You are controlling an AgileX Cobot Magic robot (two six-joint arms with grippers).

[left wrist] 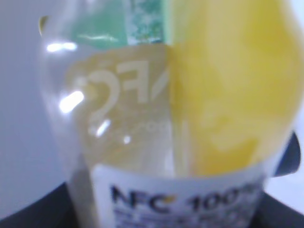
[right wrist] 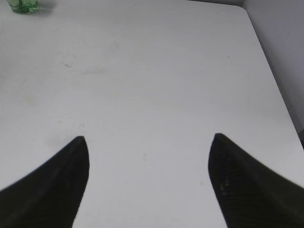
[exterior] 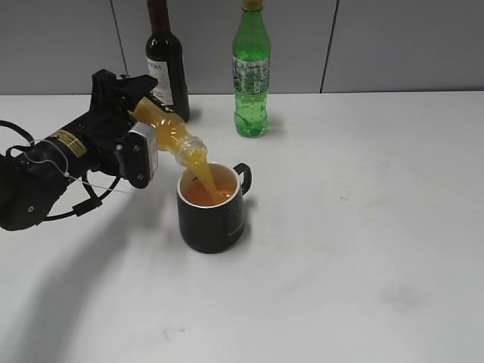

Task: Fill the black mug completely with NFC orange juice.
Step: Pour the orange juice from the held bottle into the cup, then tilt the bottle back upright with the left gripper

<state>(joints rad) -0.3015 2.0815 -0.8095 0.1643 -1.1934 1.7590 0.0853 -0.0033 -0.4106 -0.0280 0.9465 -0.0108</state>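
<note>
Exterior view: the left gripper clamps the juice bottle, tilted neck-down over the black mug at table centre; juice streams in. Overflow is likely if tilt persists.

Left wrist view: bottle label fills frame.

Right wrist view: right gripper spread wide, empty.

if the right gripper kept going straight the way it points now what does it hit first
Probably nothing soon: the right gripper has its jaws open over bare white table. The only thing ahead is the green plastic bottle, off to the far left of its line; depth is unclear.
</note>
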